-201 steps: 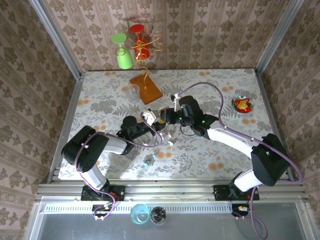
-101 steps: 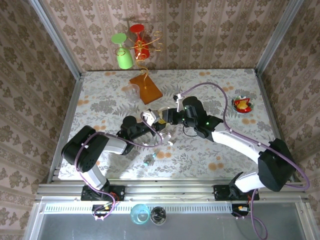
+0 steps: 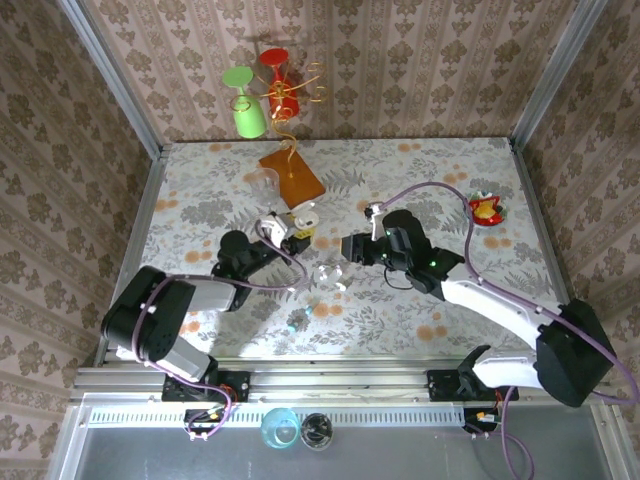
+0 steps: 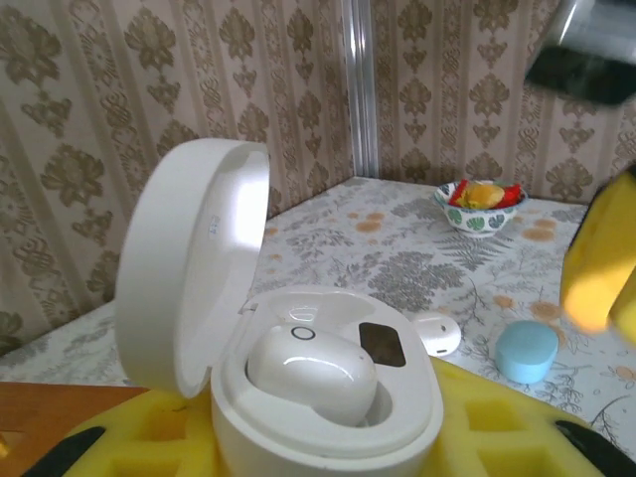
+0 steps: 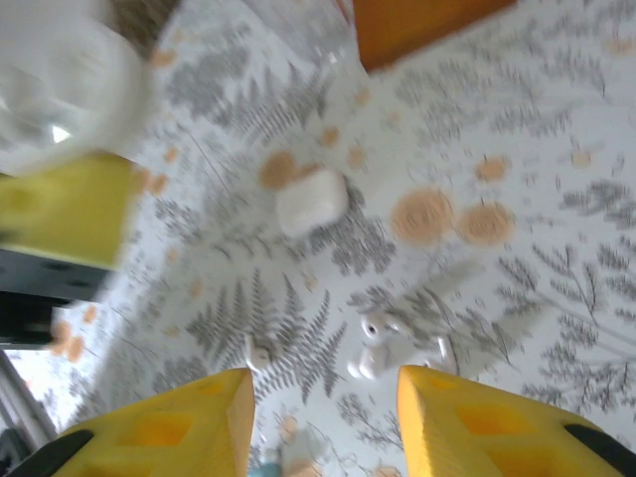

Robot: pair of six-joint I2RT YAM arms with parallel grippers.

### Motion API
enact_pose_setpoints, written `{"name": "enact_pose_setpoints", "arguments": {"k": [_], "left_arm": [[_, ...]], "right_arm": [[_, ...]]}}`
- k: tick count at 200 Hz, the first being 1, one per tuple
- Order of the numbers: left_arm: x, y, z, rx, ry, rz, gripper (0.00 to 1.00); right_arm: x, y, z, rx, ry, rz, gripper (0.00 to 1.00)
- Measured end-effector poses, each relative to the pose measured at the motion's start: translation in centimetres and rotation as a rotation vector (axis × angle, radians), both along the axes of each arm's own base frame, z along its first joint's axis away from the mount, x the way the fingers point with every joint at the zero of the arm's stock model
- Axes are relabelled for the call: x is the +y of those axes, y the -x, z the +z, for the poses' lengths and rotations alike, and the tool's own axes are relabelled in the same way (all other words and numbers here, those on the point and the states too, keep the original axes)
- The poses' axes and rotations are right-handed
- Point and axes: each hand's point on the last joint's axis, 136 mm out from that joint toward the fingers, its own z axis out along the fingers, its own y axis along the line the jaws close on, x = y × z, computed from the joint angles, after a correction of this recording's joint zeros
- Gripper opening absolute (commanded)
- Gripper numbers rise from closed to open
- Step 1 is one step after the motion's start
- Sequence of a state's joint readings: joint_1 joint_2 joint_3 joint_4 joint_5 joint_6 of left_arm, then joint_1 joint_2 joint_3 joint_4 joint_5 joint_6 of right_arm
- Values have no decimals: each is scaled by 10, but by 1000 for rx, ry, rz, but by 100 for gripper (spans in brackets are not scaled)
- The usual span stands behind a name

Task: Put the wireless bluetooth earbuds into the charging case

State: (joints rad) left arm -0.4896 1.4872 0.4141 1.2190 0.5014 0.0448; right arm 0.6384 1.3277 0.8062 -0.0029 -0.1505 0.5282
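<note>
The left pincer [image 3: 297,232] is gripping the open charging case [image 4: 328,407], one earbud [image 4: 310,368] sitting in its well. The right pincer [image 5: 323,396] is hanging open and empty over loose earbuds [image 5: 383,348] on the table [image 5: 556,129].

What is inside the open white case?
One white earbud sits in the charging case, whose lid is up. Beside it is a dark patch, perhaps an empty slot. The earbud covers whatever is under it.

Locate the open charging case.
Left wrist view: the open charging case sits held in the left gripper, left of table centre, one earbud inside.
</note>
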Motion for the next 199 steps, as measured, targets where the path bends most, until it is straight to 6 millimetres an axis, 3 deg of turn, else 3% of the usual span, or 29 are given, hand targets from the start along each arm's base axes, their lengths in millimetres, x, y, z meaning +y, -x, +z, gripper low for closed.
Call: {"name": "enact_pose_setpoints", "arguments": {"k": [30,70,118,199], "left_arm": [[4,7,14,-28,15,0,27],[6,11,19,-32,17,0,27],[5,12,12,-5,2,-8,27],[2,13,8,1,-2,-19,27]], "right_arm": [[11,0,-44,161,51,18,43],[26,1,-82,310,56,13,40],[41,-2,-101,407,30,24,35],[47,3,-128,521,2,-5,30]]}}
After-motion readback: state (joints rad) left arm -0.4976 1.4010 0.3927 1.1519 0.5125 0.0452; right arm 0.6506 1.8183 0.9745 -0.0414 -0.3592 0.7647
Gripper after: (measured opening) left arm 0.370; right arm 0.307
